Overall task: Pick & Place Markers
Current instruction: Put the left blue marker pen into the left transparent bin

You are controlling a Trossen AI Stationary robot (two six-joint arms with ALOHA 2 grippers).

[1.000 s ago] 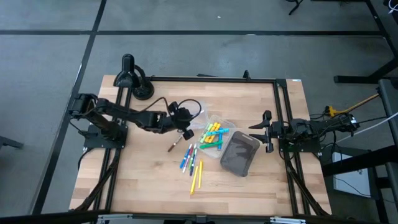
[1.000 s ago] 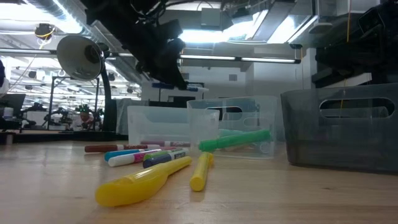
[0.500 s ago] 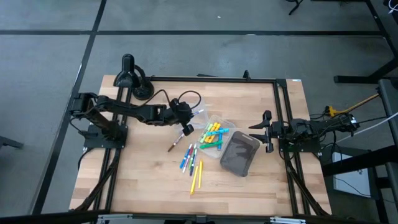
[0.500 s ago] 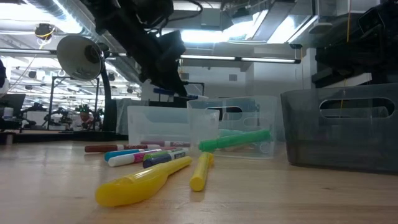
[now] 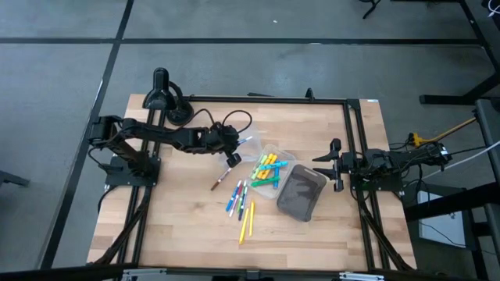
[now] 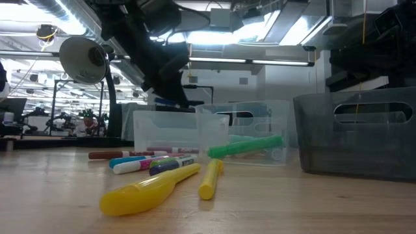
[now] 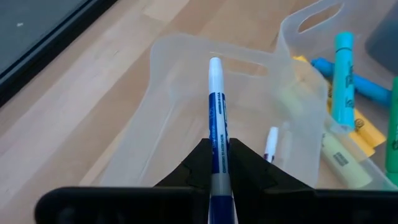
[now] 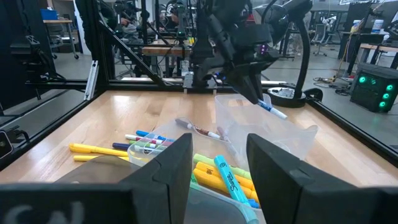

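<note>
My left gripper (image 5: 237, 144) is shut on a blue marker with a white cap (image 7: 216, 118), held above an almost empty clear tray (image 7: 168, 106) in which one small marker (image 7: 272, 142) lies. The neighbouring clear tray (image 5: 272, 173) holds yellow, green and blue markers. More markers (image 5: 237, 198) lie flat on the wood near the trays: blue and green ones, two yellow ones (image 5: 248, 220) and a dark red one (image 5: 219, 182). My right gripper (image 5: 336, 165) waits open at the table's right edge. My left gripper pinches the blue marker by its barrel's rear part (image 7: 219, 171) between its two fingers. The marker lies along the fingers and sticks out forward, white cap (image 7: 215, 62) leading. It is lifted clear, over the clear tray, and slants down toward it in the right wrist view (image 8: 272, 111).
A dark grey bin (image 5: 301, 193) stands right of the trays, in front of my right gripper. A black desk lamp (image 5: 162, 97) stands at the far left corner. A black frame runs along the far and right edges (image 5: 355, 133). Bare wood lies at the table's near side (image 5: 312, 242).
My left gripper, still shut on the blue marker, has moved toward the table's far edge and a little right, and has come down toward the clear tray. The marker has travelled with it. My right arm has kept still.
</note>
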